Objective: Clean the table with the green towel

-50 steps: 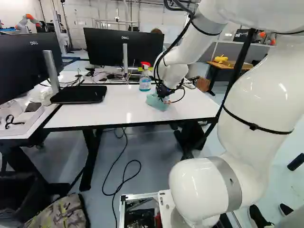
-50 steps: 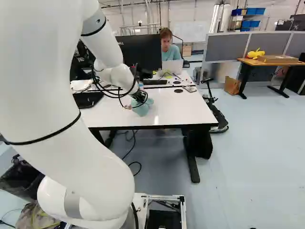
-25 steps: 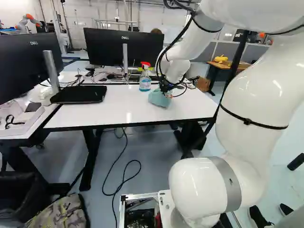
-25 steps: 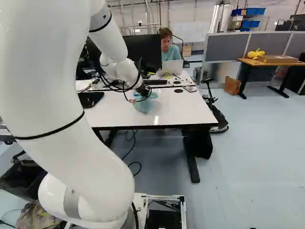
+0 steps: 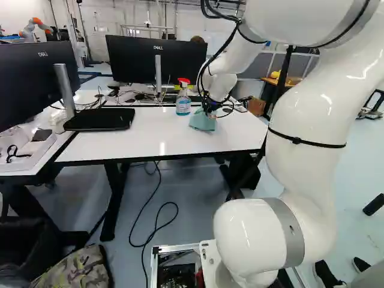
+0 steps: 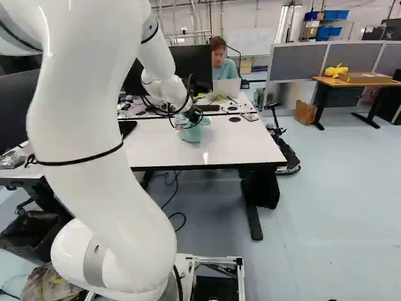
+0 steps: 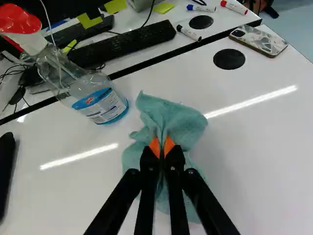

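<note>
1. Green towel (image 5: 202, 122): it is seen bunched on the white table (image 5: 132, 144), right of centre in the upper half of the left base view. In the right base view it is found left of centre, also in the upper half.
2. The towel is grasped by the gripper (image 5: 209, 108), whose two fingers are closed on it from both sides. In the wrist view the cloth is pinched into a fold between the orange pads (image 7: 168, 145) and is spread out around the fingertips and under them.
3. The arm (image 5: 306, 108) is extended over the table, down the right side of the left base view.
4. A spray bottle (image 5: 183, 103) with a red and white head is stood upright just beside the towel, apart from it, above centre in the left base view.
5. A monitor (image 5: 135, 60) is placed beyond the bottle, in the upper part of the left base view; a second monitor (image 5: 36, 78) is cut off by the left edge.
6. In the wrist view, a phone (image 7: 261, 40) is laid on the table ahead of the gripper, well apart from the towel.
</note>
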You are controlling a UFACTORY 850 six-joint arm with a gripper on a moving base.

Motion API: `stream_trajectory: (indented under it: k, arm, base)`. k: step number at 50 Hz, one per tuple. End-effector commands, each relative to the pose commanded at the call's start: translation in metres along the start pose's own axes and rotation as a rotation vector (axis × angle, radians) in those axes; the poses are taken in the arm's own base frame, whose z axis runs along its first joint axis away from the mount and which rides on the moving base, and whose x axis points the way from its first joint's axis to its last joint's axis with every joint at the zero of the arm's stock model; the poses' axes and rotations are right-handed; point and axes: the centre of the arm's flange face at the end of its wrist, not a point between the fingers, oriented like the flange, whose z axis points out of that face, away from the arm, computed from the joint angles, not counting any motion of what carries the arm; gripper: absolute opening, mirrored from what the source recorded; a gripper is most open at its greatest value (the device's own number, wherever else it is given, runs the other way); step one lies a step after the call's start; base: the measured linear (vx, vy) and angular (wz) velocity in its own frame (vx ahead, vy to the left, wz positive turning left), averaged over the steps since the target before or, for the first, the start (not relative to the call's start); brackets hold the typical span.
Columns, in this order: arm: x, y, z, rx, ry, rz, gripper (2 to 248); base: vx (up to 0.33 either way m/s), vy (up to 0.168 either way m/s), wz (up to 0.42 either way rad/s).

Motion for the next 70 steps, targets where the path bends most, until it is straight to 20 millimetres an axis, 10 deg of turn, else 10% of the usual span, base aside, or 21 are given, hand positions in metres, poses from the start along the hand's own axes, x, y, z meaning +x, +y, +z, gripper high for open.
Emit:
stream_trajectory:
  k: [70]
  arm:
    - [0.076,0.006,0.089,-0.013,0.068,0.029,31]
  base:
    - [0.0,0.0,0.0]
